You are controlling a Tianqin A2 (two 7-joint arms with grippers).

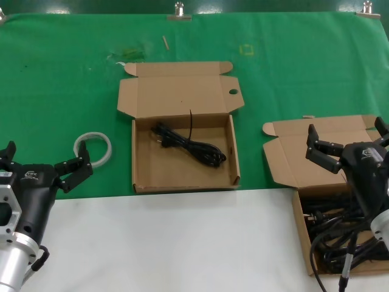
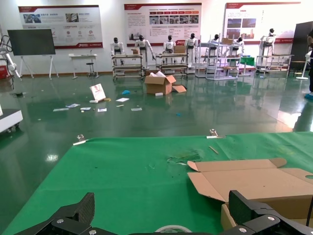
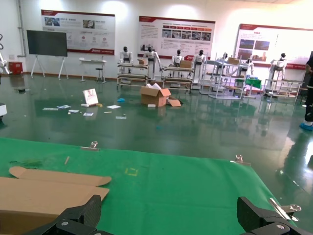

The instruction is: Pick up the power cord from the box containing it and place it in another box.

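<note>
The power cord (image 1: 189, 145), a thin black bundle with a tie, lies inside the wide cardboard box (image 1: 141, 176) whose raised lid (image 1: 176, 94) has a small round hole. The plain-lidded box (image 1: 299, 222) at the right holds a tangle of black cables (image 1: 337, 234). My right gripper (image 1: 349, 139) hovers open over that box's lid, holding nothing. Over the white table edge at the near left, my left gripper (image 1: 44, 160) is open and empty. In the left wrist view, the left gripper (image 2: 164, 211) faces the green cloth with the holed box's lid (image 2: 254, 181) beside it.
A white tape roll (image 1: 93, 148) lies on the green cloth (image 1: 61, 73) between my left gripper and the wide box. The tape roll (image 2: 172, 228) also peeks between the left fingers. Metal clips (image 1: 179, 11) hold the cloth's far edge. White tabletop (image 1: 182, 243) runs along the front.
</note>
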